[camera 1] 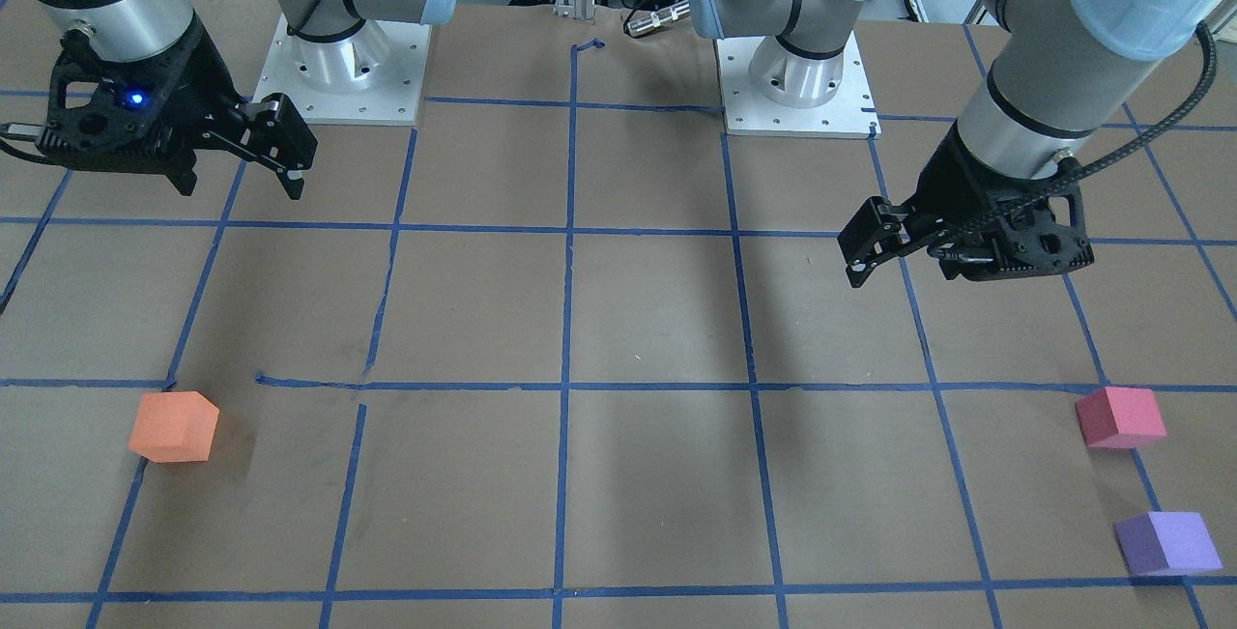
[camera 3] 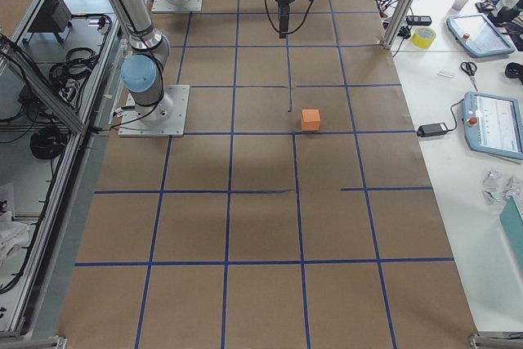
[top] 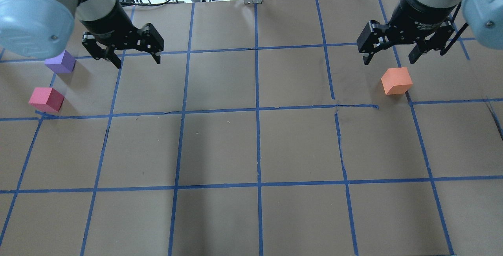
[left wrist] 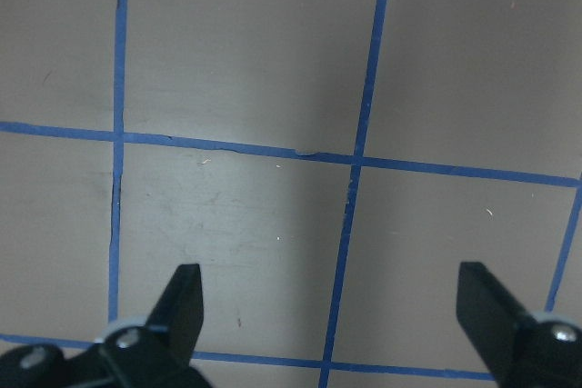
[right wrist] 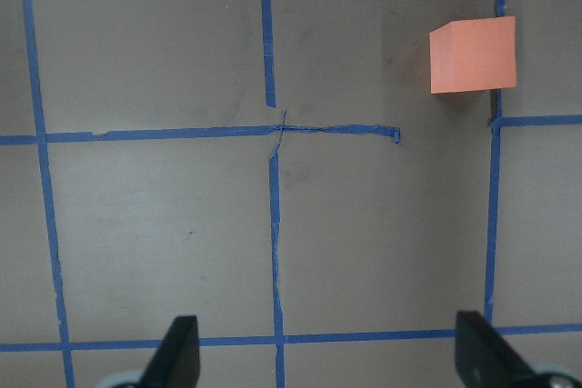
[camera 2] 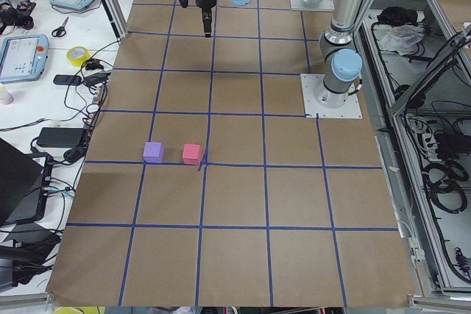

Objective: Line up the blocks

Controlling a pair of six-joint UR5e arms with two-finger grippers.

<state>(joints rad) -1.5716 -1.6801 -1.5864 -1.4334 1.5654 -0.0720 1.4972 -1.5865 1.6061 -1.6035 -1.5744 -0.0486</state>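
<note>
Presently | step: reach, no block lined up | left end effector (top: 138, 63) wide, empty, near purple block (top: 60, 62), red-pink block (top: 46, 99) | right end effector (top: 389, 61) wide, empty, near orange block (top: 396, 81) | next, likely: centre, lower, grip.

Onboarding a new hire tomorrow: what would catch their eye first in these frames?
Three bright cubes stand out on the brown, blue-taped table: the orange block alone on the robot's right, and the red-pink block and purple block close together but apart on its left. The left gripper and right gripper hang open and empty above the table, the right one near the orange block.
</note>
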